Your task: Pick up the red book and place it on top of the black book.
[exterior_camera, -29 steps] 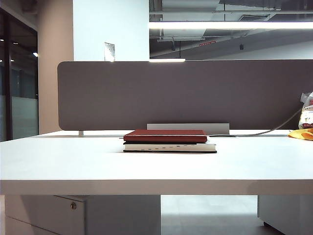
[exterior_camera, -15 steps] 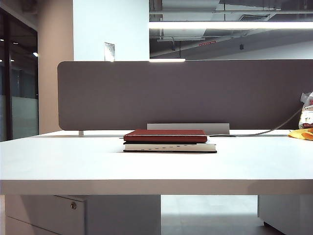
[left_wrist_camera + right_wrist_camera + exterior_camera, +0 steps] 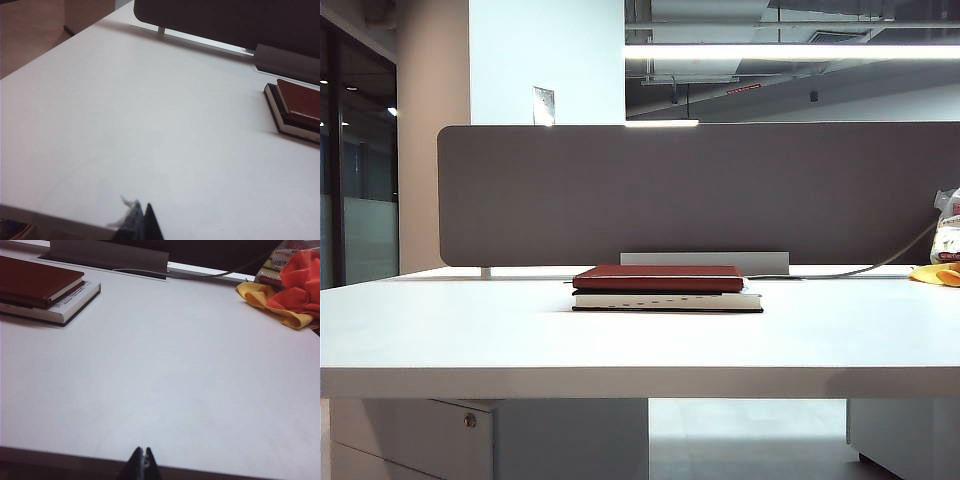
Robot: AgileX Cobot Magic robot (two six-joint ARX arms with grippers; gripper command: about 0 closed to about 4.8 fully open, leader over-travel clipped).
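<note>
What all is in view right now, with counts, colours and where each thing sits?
red book: one, dark red, lying flat on top of the black book, mid-table.
black book: one, black cover with white page edges, flat on the table under the red book.
table: one, white.
divider panel: one, dark grey, along the table's far edge.
cloths: orange and yellow, bunched at the far right.
cable: one, grey, far right.
left hand: one, black, shut, at the table's near edge.
right hand: one, black, shut, at the table's near edge.
</note>
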